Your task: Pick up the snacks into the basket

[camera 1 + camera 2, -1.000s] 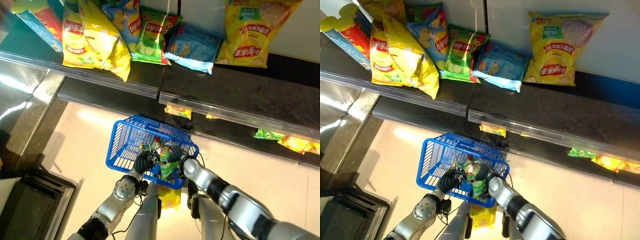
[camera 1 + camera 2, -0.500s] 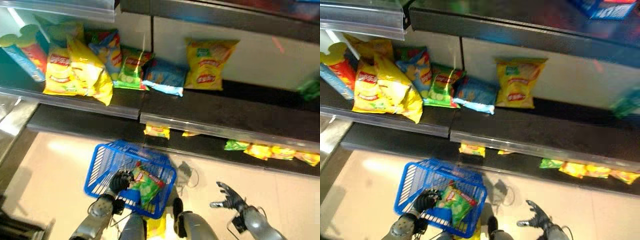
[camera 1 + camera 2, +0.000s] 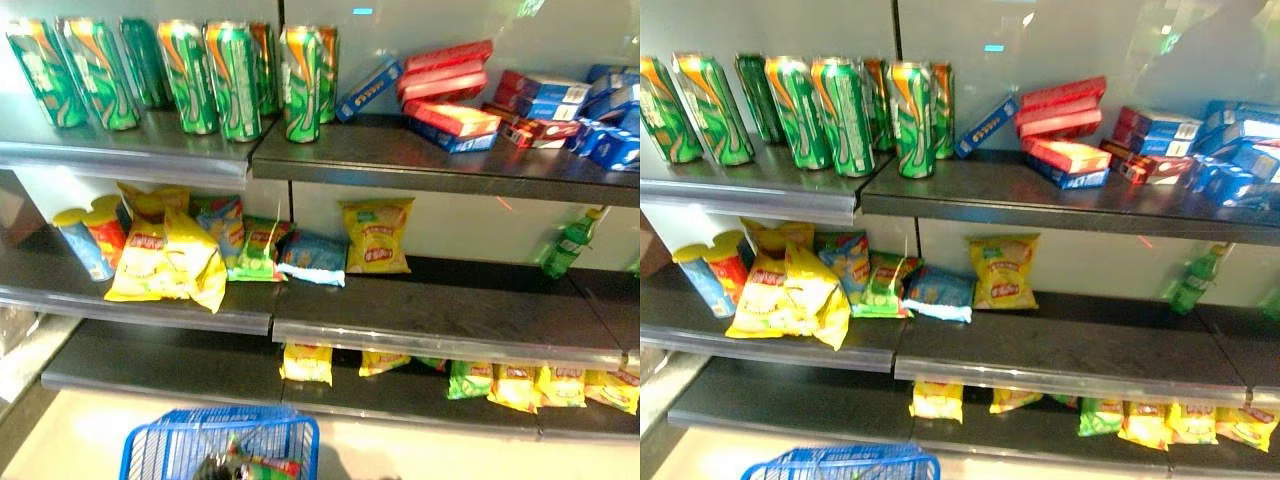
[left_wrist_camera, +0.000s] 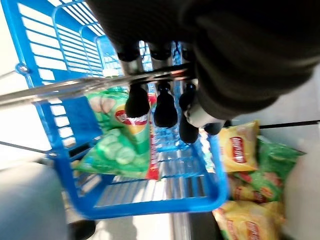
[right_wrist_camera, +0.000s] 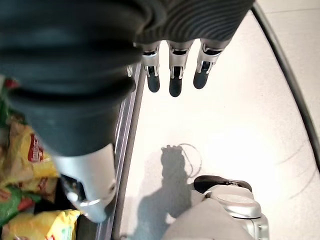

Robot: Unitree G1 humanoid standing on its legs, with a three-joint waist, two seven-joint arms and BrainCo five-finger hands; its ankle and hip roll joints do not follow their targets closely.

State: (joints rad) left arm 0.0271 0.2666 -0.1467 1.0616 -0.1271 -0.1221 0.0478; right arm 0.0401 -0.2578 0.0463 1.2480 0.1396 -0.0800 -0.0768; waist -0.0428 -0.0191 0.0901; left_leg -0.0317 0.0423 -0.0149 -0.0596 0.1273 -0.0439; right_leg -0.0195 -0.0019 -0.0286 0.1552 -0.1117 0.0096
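left hand [image 4: 165, 60] fingers curled on basket [image 4: 60, 125] handle, green snack bag [image 4: 120, 150] inside

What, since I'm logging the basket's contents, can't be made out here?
Blue basket: eye views, bottom edge cuts it off, so its contents barely show.
Green snack bag: left wrist view, left hand, curled round the basket's handle, covers part; anything beneath is hidden.
Bottom-shelf bags: eye views, tops hidden behind the shelf above.
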